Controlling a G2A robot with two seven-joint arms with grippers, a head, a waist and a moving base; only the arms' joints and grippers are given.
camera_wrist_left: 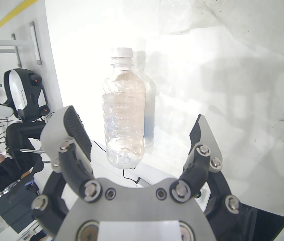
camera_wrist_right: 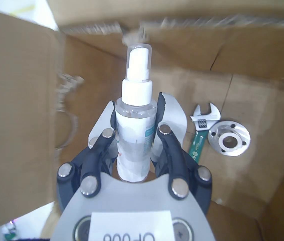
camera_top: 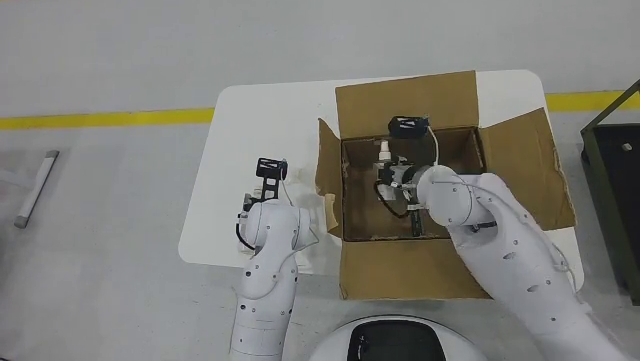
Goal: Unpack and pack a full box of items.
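Right now my right gripper (camera_wrist_right: 136, 102) is down inside the open cardboard box (camera_top: 405, 101), clenched around one spray bottle (camera_wrist_right: 134, 136). Its fingers (camera_wrist_right: 162, 106) press the labelled body from both sides, and the white pump under its clear cap points away from my wrist toward the far wall of the box. On the box floor off to one side of that gripper lie two more things: one wrench (camera_wrist_right: 202, 129) with a green handle and one round metal flange (camera_wrist_right: 229, 140), which sits just beside the wrench's head. That makes three items in the box, one of them in my grasp. All four flaps of the box are folded outward on the white table (camera_wrist_left: 232, 76). My left gripper (camera_wrist_left: 135, 115) is outside the box, near its side wall, over the table with its fingers spread wide and nothing held. One clear water bottle (camera_wrist_left: 124, 111) with a white cap sits ahead of it, lined up with the gap between the fingers and touching neither; how much is in it I cannot tell. Farther beyond that gripper, one clear plastic bag (camera_wrist_left: 182, 13) lies flat on the table.
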